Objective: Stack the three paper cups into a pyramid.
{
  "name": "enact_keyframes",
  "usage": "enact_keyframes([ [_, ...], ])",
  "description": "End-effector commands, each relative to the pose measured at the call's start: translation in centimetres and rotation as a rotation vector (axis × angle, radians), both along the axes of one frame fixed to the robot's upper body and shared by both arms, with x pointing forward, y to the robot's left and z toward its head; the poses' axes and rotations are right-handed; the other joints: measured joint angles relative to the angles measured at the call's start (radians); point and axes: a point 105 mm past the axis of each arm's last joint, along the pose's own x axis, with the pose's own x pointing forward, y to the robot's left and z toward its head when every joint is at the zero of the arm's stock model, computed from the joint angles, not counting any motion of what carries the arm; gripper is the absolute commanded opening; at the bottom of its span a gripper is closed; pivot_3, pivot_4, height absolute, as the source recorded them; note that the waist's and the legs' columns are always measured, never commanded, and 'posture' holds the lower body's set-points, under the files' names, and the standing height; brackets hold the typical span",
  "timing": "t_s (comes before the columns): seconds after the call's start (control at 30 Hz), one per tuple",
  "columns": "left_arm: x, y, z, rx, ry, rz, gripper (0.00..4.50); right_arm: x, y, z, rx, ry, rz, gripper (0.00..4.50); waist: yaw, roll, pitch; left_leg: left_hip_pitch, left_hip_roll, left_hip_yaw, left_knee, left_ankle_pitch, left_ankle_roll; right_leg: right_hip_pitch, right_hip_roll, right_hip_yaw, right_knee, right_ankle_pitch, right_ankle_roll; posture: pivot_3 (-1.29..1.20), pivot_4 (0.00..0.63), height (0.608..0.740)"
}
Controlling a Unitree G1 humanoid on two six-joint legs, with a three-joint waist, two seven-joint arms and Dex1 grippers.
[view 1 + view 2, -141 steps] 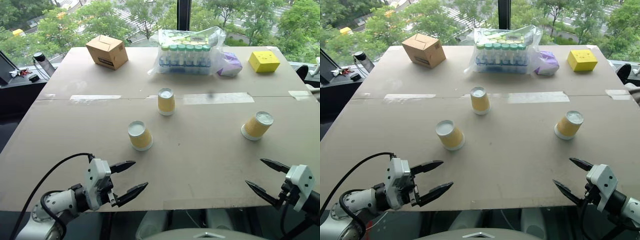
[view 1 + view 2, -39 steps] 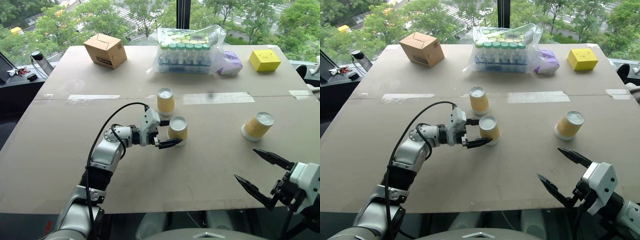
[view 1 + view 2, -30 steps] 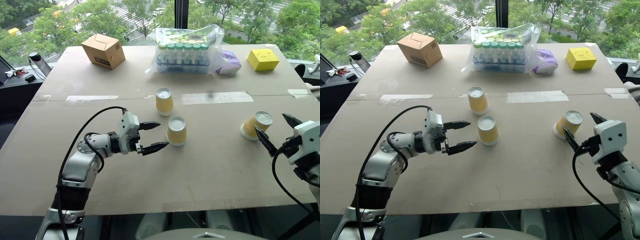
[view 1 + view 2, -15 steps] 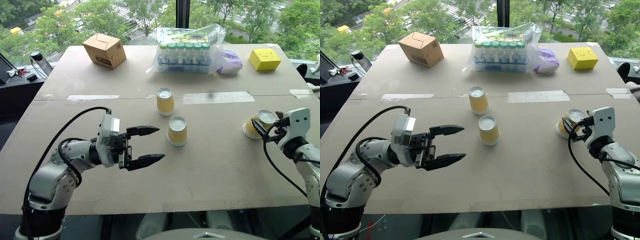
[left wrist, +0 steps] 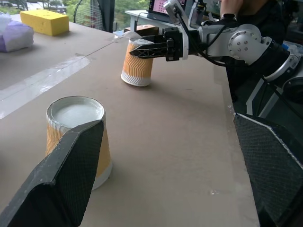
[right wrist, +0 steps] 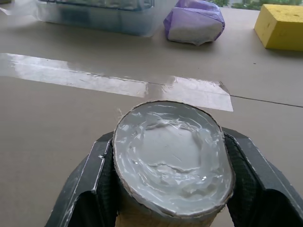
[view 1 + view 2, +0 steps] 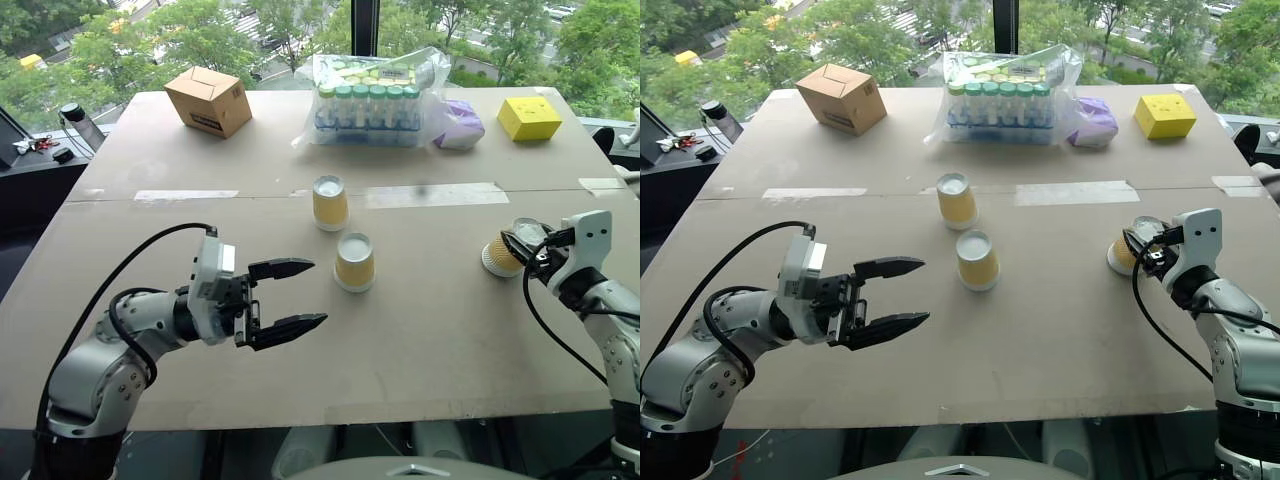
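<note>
Now the left gripper has drawn back from the middle cup and hangs released, fingers spread wide, with that cup standing upside down a little beyond its fingertips. Just past the middle cup, farther from the left gripper, the second cup also stands upside down; the two are near each other but not touching, one behind the other, not side by side. Over on the right, the change that matters: the right gripper, gaping beside the third cup a second ago, has clenched on it, and the wrist view shows the white base squeezed out of round between the two fingers. I reckon this is the pick-up of the cup meant for the top, though the two base cups may need nudging together first.

The surface is plain brown board joined with strips of clear tape. Along its far edge sit a cardboard box, a bag of green-capped vials, a purple packet and a yellow block. Windows beyond look onto trees.
</note>
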Motion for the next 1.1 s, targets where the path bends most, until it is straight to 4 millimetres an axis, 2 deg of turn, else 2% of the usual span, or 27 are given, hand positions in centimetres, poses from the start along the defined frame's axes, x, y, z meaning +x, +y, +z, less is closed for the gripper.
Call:
enact_keyframes([
  [0.03,0.6,1.7,-0.1,0.004,-0.051,0.102,4.50,-2.5,6.6,2.9,-0.005,-0.101,0.360,2.13,-0.007,0.001,0.000,0.000,0.000,0.000,0.000,0.000,0.000,0.000,0.000,0.000,0.000,0.000,0.000,0.00,0.150,0.740],
  [0.17,0.3,2.4,-0.7,0.026,-0.042,0.125,4.50,-3.6,9.9,2.5,-0.025,-0.083,0.557,2.13,-0.015,0.000,0.001,0.000,0.001,0.000,0.000,0.000,0.000,0.000,0.001,0.000,-0.001,0.000,0.000,0.00,0.150,0.740],
  [0.3,-0.2,2.6,-0.7,0.028,-0.037,0.135,4.50,-2.9,11.3,1.9,-0.080,-0.080,0.649,2.13,-0.012,0.000,0.001,0.000,0.000,-0.001,0.000,0.000,0.000,0.000,0.000,-0.001,-0.001,0.000,0.000,0.00,0.150,0.740],
  [0.7,-2.1,2.9,-1.1,0.074,-0.025,0.148,4.50,-1.8,12.7,0.2,-0.155,-0.069,0.807,2.13,-0.016,0.000,0.001,0.000,0.001,-0.001,-0.001,0.000,0.000,0.000,0.000,-0.001,-0.002,0.000,0.000,0.00,0.150,0.740],
  [0.83,-3.0,3.3,-1.1,0.088,-0.010,0.137,4.50,-1.5,13.4,0.0,-0.150,-0.074,0.832,2.13,-0.017,0.000,0.001,0.000,0.001,-0.001,-0.001,0.000,0.000,0.000,0.000,-0.001,-0.002,0.000,0.000,0.00,0.150,0.740],
  [1.1,-3.5,3.6,-0.9,0.094,-0.008,0.162,4.50,-0.5,14.5,0.0,-0.194,-0.094,0.861,2.13,-0.016,0.000,0.001,0.000,0.001,-0.001,-0.001,0.000,-0.001,0.000,0.000,-0.001,-0.002,0.000,0.000,0.00,0.150,0.740],
])
